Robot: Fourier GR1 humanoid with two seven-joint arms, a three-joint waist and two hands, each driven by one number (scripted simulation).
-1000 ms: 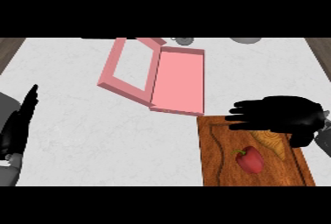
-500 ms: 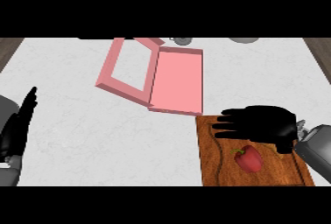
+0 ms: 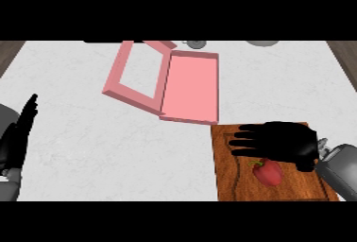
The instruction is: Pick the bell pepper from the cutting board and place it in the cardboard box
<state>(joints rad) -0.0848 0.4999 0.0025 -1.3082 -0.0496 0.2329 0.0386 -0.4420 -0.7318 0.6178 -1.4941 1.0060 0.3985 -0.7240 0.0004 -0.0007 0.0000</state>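
Your right hand point(image 3: 282, 143) hovers over the wooden cutting board point(image 3: 233, 182), fingers spread and relaxed, pointing toward the board's left edge; it grips nothing. The red bell pepper point(image 3: 268, 173) lies on the cutting board just below the palm, its green stem toward the fingers; you cannot tell from this view whether the hand touches it. Compared with half a second ago, your hand has slid farther over the board and now sits almost directly above the pepper, while the pepper has stayed where it was. Your left hand point(image 3: 21, 137) rests well left of the cutting board, fingers straight and up, holding nothing. Beyond the board's far left corner sits the pink cardboard box point(image 3: 191, 87), its lid point(image 3: 132, 78) swung open to the left; nothing shows inside it.
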